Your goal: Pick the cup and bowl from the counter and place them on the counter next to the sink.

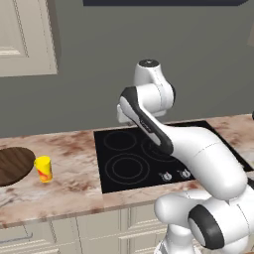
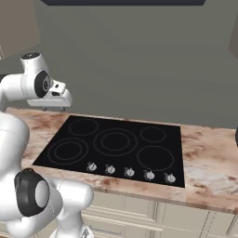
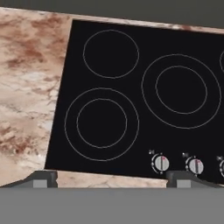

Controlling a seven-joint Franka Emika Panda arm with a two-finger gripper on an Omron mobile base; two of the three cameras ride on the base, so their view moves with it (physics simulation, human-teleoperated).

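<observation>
Gripper (image 3: 111,178) fingertips spread wide, holding nothing, above the glossy black glass cooktop (image 3: 144,96) with thin ring outlines and round knobs. Left of the cooktop on the veined marble counter (image 1: 74,173): small yellow cylindrical cup (image 1: 43,169), upright, just beside the wide dark wood-grain bowl (image 1: 12,165).

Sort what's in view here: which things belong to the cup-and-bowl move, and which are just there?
Job:
cup, upright on the counter
bowl, just left of the cup, cut off by the frame edge
pincer, fingers apart, above the cooktop's front-left corner

Just there:
cooktop
cooktop knobs
wall cabinet
</observation>
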